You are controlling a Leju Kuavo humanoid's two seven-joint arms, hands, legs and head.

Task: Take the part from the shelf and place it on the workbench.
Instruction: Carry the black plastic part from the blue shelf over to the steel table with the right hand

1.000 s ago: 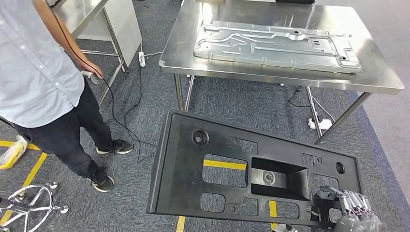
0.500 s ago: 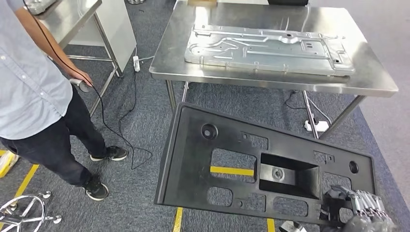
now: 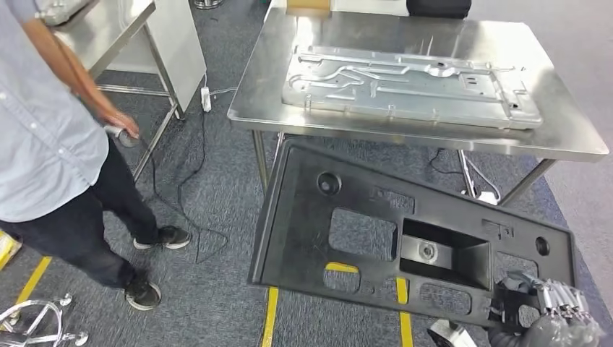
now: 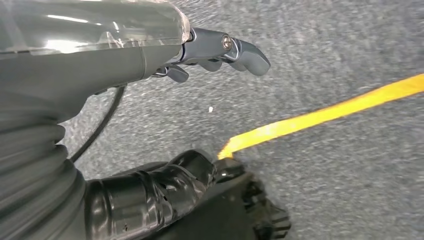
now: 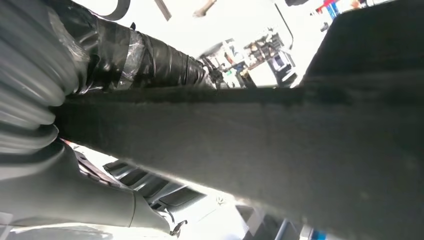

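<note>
From the head view the black plastic panel [image 3: 405, 238] hangs tilted just short of the steel counter [image 3: 564, 137], pinched at its near corner by the right hand [image 3: 546, 311] — so lift it clear of the counter's edge and the metal plate [image 3: 405, 83]; at the left wrist, the left hand [image 4: 215, 47] hangs holding nothing, fingers apart, over carpet; at the right wrist, the panel's edge lies clamped.

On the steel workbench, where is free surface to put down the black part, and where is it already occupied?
The workbench is mostly covered by a large metal panel. Bare steel remains as a strip along the near edge, a band on the left side, and a band on the right. A dark object sits at the far edge. The black part, held by the right hand, looks wider than any strip.
</note>
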